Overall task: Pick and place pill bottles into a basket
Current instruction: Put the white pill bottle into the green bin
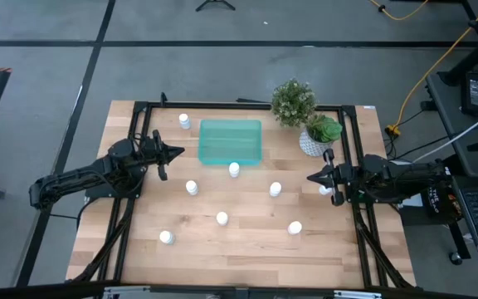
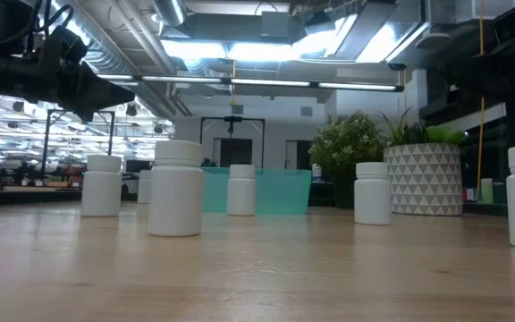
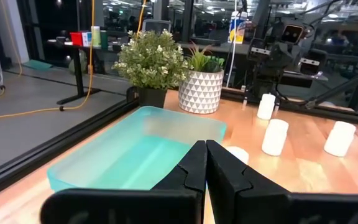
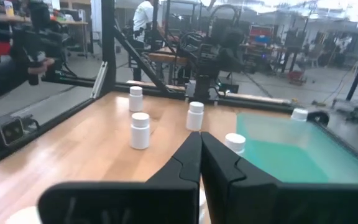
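Note:
The teal basket (image 1: 231, 141) lies at the table's far middle and holds no bottle that I can see. Several white pill bottles stand upright on the wood. One (image 1: 184, 121) is left of the basket, one (image 1: 234, 169) is at its near edge, and others (image 1: 192, 188) (image 1: 275, 189) (image 1: 221, 218) stand nearer. My left gripper (image 1: 177, 152) is shut and empty, above the table left of the basket (image 3: 135, 155). My right gripper (image 1: 311, 177) is shut and empty at the right, pointing toward the bottles (image 4: 140, 129). One bottle (image 1: 325, 190) stands just beside it.
A white patterned pot (image 1: 314, 141) with a green plant and a bushy plant (image 1: 293, 101) stand right of the basket at the far right. A black frame (image 1: 351, 166) runs along the table's sides. Two more bottles (image 1: 166, 237) (image 1: 294, 227) stand toward the near edge.

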You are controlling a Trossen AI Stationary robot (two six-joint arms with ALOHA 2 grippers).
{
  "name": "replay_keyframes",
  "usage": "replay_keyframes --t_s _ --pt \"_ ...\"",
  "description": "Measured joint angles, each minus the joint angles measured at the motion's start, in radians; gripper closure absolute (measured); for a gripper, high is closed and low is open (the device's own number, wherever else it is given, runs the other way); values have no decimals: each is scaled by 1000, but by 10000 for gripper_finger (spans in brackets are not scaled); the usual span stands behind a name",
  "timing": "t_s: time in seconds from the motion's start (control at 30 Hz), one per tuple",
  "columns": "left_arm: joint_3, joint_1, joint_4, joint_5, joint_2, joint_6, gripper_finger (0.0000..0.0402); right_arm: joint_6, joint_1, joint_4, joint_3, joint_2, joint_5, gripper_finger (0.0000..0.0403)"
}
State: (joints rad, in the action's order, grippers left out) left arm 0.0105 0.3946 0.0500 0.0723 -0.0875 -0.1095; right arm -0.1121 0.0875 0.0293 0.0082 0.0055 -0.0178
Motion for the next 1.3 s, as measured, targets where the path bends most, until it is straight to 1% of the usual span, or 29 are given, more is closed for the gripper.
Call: replay_keyframes --t_s 0.13,0.27,0.5,0.7,0.83,0.9,1.0,1.17,1.3 --pt "0 0 -1 -1 0 0 398 -25 0 33 0 0 1 393" --pt "0 0 -1 -1 0 0 398 27 0 41 0 0 2 393" --pt "0 0 -2 -1 0 13 398 26 0 11 0 0 105 393" --pt "0 0 -2 9 0 44 397 28 -2 12 0 3 122 393" --pt "0 0 -1 3 0 104 391 30 -2 19 0 3 156 393" --pt "0 0 -1 -3 0 129 378 26 -2 19 0 3 157 393" --pt "0 0 -1 -2 0 131 345 2 -2 19 0 3 159 393" --pt "0 0 -1 -2 0 123 265 -45 -2 31 0 4 159 393" --pt "0 0 -1 -1 0 130 199 -48 -2 49 0 4 160 393"
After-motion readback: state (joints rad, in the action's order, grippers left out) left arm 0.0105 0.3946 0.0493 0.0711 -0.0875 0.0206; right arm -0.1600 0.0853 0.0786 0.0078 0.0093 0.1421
